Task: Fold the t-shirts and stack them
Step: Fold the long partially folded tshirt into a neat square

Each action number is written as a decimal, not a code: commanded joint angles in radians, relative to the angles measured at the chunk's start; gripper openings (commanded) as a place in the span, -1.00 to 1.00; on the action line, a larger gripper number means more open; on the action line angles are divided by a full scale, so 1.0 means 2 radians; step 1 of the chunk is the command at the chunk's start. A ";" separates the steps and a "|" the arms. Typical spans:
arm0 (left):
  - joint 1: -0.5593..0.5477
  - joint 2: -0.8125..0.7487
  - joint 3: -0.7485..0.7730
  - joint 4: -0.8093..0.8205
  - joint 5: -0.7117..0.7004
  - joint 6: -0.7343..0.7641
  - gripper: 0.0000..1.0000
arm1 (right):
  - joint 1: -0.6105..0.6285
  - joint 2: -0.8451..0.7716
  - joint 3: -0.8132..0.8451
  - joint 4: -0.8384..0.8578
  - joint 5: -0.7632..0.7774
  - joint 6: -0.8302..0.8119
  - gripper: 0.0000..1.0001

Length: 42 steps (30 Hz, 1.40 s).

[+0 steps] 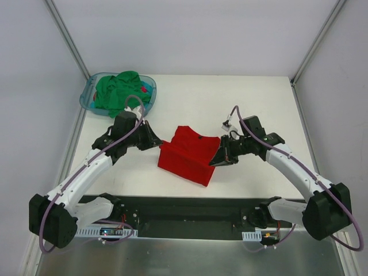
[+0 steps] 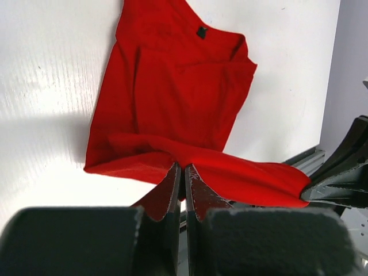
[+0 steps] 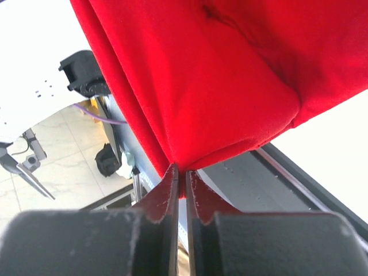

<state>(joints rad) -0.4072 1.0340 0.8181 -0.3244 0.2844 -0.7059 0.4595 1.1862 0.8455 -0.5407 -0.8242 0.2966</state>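
The red t-shirt (image 1: pixel 190 154) lies partly folded at the table's middle, its near hem lifted off the surface. My left gripper (image 1: pixel 160 144) is shut on the hem's left corner, and in the left wrist view the red cloth (image 2: pixel 172 86) is pinched between its tips (image 2: pixel 184 169). My right gripper (image 1: pixel 214 161) is shut on the right corner. Seen from the right wrist, the fabric (image 3: pixel 218 75) hangs bunched from the closed tips (image 3: pixel 184 172). The green t-shirt (image 1: pixel 118 91) sits crumpled in the basket at the far left.
The translucent blue basket (image 1: pixel 90 99) stands at the table's far left corner. A black rail (image 1: pixel 190 210) runs along the near edge between the arm bases. Grey walls with metal posts enclose both sides.
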 commanded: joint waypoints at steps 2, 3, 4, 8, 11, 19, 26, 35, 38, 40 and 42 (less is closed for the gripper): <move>0.002 0.044 0.043 0.053 -0.055 0.016 -1.00 | -0.029 0.015 0.035 -0.031 0.010 -0.038 -0.98; 0.002 0.053 0.046 0.058 -0.056 0.015 -1.00 | -0.036 0.020 0.036 -0.028 0.009 -0.036 -0.98; 0.002 0.061 0.050 0.062 -0.056 0.015 -1.00 | -0.043 0.024 0.036 -0.023 0.009 -0.038 -0.99; 0.002 0.100 0.071 0.068 -0.067 0.021 -1.00 | -0.069 0.040 0.036 -0.007 0.018 -0.040 -0.98; 0.002 0.129 0.089 0.072 -0.068 0.025 -1.00 | -0.087 0.053 0.034 0.013 0.019 -0.036 -0.98; 0.003 0.222 0.144 0.074 -0.058 0.040 -1.00 | -0.112 0.116 0.044 0.040 0.036 -0.039 -0.98; 0.010 0.301 0.185 0.073 -0.036 0.047 -1.00 | -0.130 0.155 0.050 0.066 0.074 -0.040 -0.96; 0.014 0.370 0.231 0.073 -0.026 0.058 -0.93 | -0.144 0.211 0.063 0.099 0.088 -0.031 -0.91; 0.015 0.390 0.247 0.069 -0.013 0.064 -0.51 | -0.147 0.215 0.069 0.101 0.114 -0.026 -0.61; 0.016 0.395 0.255 0.066 -0.009 0.067 0.15 | -0.149 0.213 0.081 0.093 0.127 -0.031 -0.20; 0.016 0.390 0.257 0.063 -0.008 0.068 0.67 | -0.149 0.203 0.093 0.073 0.140 -0.039 0.14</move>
<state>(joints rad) -0.3882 1.8221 1.2846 -0.2008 0.2760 -0.5968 0.1707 1.6173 0.9516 -0.3557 -0.6189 0.2470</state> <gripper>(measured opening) 0.650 0.428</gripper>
